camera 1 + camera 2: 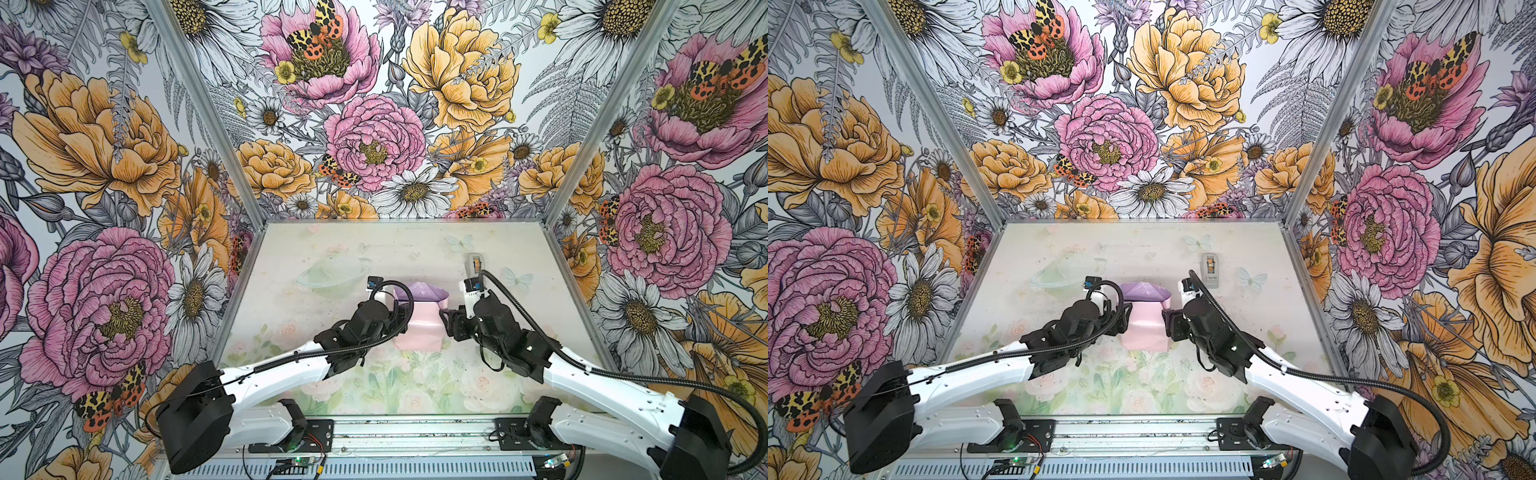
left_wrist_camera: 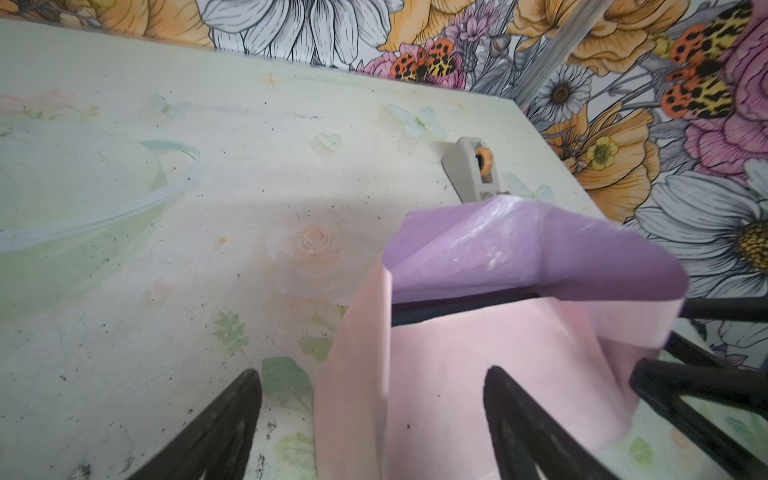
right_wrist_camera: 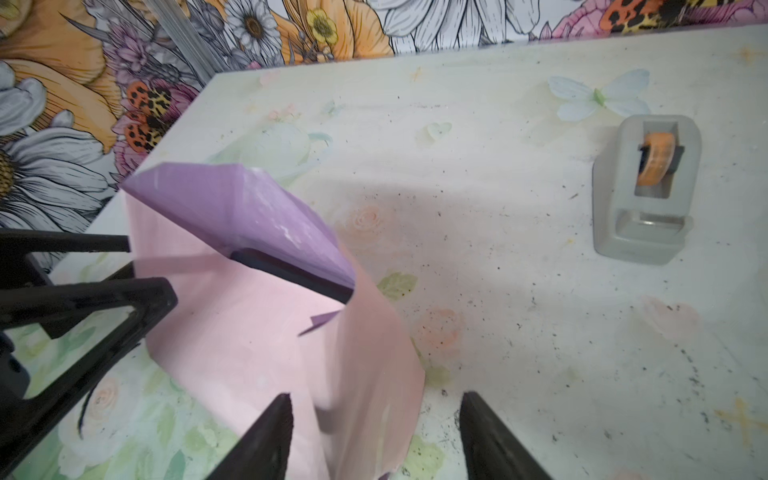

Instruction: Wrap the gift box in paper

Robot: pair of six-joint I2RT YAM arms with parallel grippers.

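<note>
- The large thin sheet of paper (image 1: 417, 322), lilac on one face and pale pink on the other, sits bundled just below the middle of both top views. It lies on the pale floral-printed table (image 1: 332, 249), between the two arms.
- The flat dark navy-blue cardboard gift box (image 2: 457, 309) is inside that bundle. Only a dark sliver of it shows in both wrist views, under a lilac flap folded over its far edge.
- The wrap looks roughly midway. The sheet is drawn over the box, but its side flaps stand up loose and creased, and no tape shows on any seam. Flattening the sides, closing the ends and taping appear to be left.
- The left gripper (image 2: 372, 370) has its jaws spread, with a raised pink edge standing between them unpinched.
- The right gripper (image 3: 376, 395) is likewise released, straddling the opposite pink edge without clamping it.
- The small grey tape dispenser (image 1: 475, 264), with its orange roll, stands just above and right of the bundle in both top views, apart from the paper.
- Little stands in the way. The two grippers crowd each other across the narrow bundle, and the springy flaps may not stay folded.
</note>
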